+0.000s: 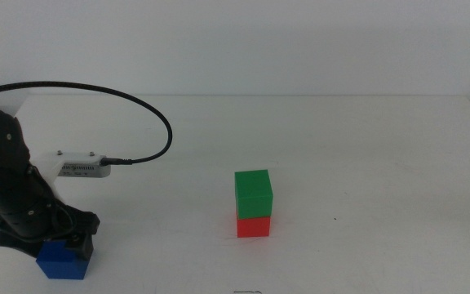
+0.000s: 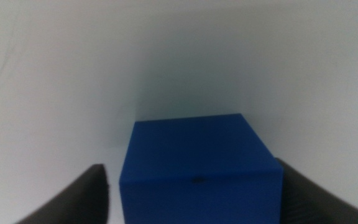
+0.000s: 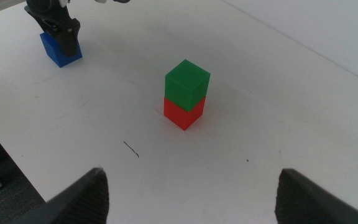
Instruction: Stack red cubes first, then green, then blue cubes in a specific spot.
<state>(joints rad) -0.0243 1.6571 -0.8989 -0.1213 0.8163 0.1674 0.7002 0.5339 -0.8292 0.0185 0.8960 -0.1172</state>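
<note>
Blue cube (image 1: 62, 260) between left gripper (image 1: 47, 245) fingers, near table edge (image 1: 178, 287).

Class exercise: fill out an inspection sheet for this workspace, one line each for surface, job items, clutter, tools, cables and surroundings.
Surface: plain white tabletop, with a small dark mark near the stack.
Job items: small matte green cube sits on small matte red cube; small matte blue cube stands apart on the table at the near left.
Clutter: nothing seen.
Tools: left tool is down around the blue cube, a jaw on either side, contact unclear; right tool open, hanging back from the stack.
Cables: black cable arcs above the left arm.
Surroundings: blank white wall.
</note>
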